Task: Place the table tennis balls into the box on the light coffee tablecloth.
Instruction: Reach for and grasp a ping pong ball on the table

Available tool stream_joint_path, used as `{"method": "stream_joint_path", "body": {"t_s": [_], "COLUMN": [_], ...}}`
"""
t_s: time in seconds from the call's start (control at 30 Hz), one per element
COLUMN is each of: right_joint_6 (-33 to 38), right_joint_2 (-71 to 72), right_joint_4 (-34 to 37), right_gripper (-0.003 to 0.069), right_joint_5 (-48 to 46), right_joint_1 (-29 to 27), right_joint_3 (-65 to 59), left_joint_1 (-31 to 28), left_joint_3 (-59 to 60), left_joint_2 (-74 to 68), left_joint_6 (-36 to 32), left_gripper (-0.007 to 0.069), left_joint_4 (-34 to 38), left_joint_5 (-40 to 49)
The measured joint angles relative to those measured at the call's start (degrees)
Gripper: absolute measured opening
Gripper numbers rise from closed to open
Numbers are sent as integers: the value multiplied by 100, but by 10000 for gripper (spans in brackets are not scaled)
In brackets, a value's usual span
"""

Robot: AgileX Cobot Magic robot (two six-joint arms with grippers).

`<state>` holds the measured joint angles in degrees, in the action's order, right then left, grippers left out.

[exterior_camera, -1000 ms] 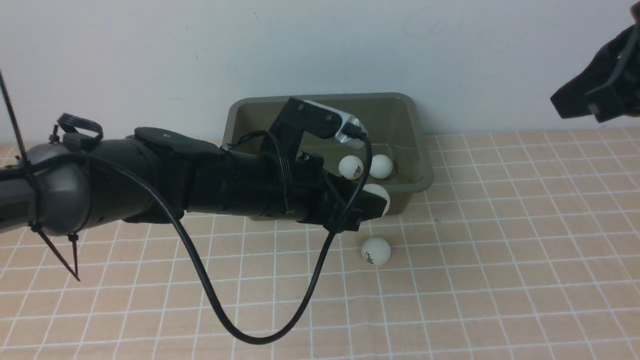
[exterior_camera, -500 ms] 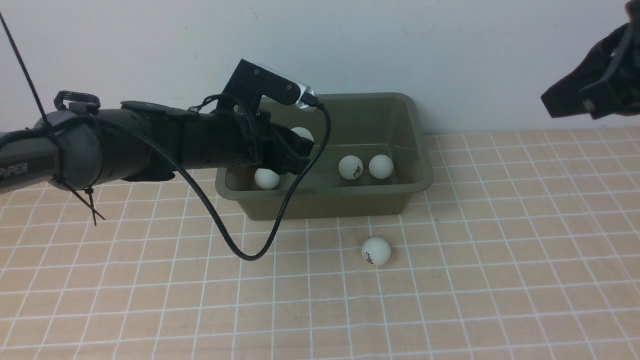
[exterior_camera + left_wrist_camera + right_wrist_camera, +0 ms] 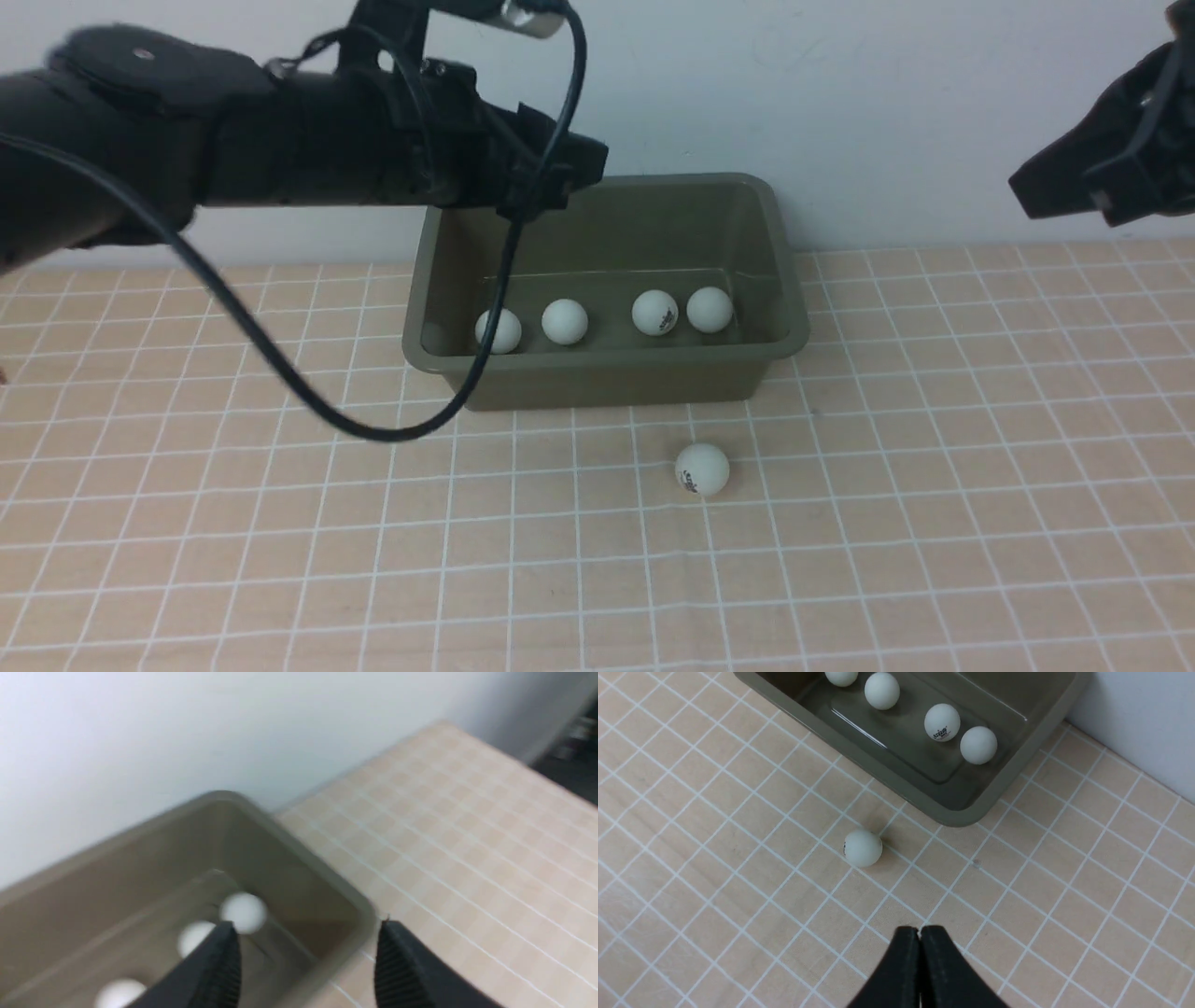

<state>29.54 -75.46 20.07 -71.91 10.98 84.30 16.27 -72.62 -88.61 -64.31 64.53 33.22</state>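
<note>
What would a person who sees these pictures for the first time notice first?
The olive box by the wall holds four white balls in a row, and a fifth ball lies alone on the cloth before it. The left gripper hangs open above the box; the right gripper is shut, high on the right.

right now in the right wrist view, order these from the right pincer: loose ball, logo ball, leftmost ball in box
1. loose ball, on the cloth
2. logo ball, in the box
3. leftmost ball, box's far end
</note>
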Motion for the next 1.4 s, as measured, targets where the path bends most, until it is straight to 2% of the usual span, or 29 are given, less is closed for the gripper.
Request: {"method": "stream_joint_path", "body": {"t_s": [0.2,0.3,0.33,0.37,0.53,0.67,0.8,1.03,1.4], "right_joint_6": [232,335,347,432,655,491,-290,-1758,-3163], "right_joint_2": [0,0,-6,-34,-416,-1016,-1726,-2529,-2928], "right_joint_4": [300,661,694,914,1244,905,230,-479,-516], "right_gripper": [-11,-11,-11,-11,-11,-7,-1,8,44], "right_joint_5": [73,117,119,124,152,357,983,1542,1446], "right_joint_1": [0,0,0,35,579,1291,1665,1683,1683], "right_joint_3": [0,0,0,0,0,0,0,-61,-329], "left_joint_1": [0,0,0,0,0,0,0,0,0], "left_joint_3": [0,0,0,0,0,0,0,0,0], "left_joint_2": [1093,1434,1478,1615,2247,2752,3051,3114,3114], "left_joint_6": [2303,3432,3498,3889,4774,5207,5355,5368,5368], "left_gripper": [110,6,-6,-38,-69,-69,-69,-69,-69], "left_joint_4": [-2516,-3487,-3546,-3940,-5174,-5873,-6010,-6010,-6010], "left_joint_5": [2291,3080,3119,3339,3669,3718,3814,3876,3876]}}
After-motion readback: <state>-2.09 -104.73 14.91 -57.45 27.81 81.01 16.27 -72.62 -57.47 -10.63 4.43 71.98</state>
